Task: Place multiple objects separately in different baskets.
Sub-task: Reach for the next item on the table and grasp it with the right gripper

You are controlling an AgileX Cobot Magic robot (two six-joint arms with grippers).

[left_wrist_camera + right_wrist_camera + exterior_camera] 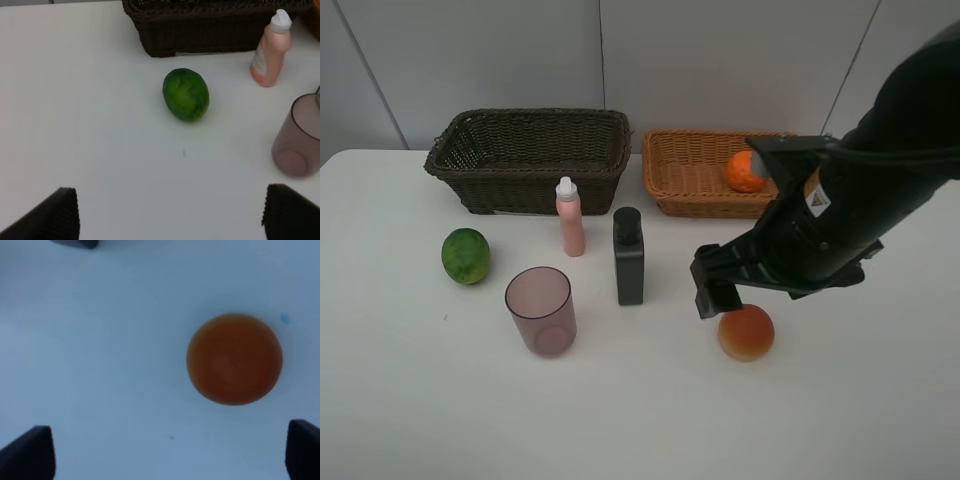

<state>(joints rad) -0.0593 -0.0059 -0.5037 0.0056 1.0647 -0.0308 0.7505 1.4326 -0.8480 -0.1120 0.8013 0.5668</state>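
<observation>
The red-orange peach-like fruit [747, 332] [234, 359] lies on the white table at front right. My right gripper [725, 298] [167, 455] hovers just above and behind it, open and empty. An orange [747, 171] rests in the light tan basket [685, 170]. The dark brown basket [530, 118] [215, 30] stands at back left. In front of the baskets are a pink white-capped bottle [570, 218] [270, 52], a dark rectangular bottle [629, 257], a mauve cup [540, 310] [300, 137] and a green round fruit [466, 256] [185, 94]. My left gripper [172, 220] is open, well short of the green fruit.
The right arm's black body [880, 160] hangs over the right side of the table and part of the tan basket. A grey wall runs behind the baskets. The left arm does not show in the exterior view.
</observation>
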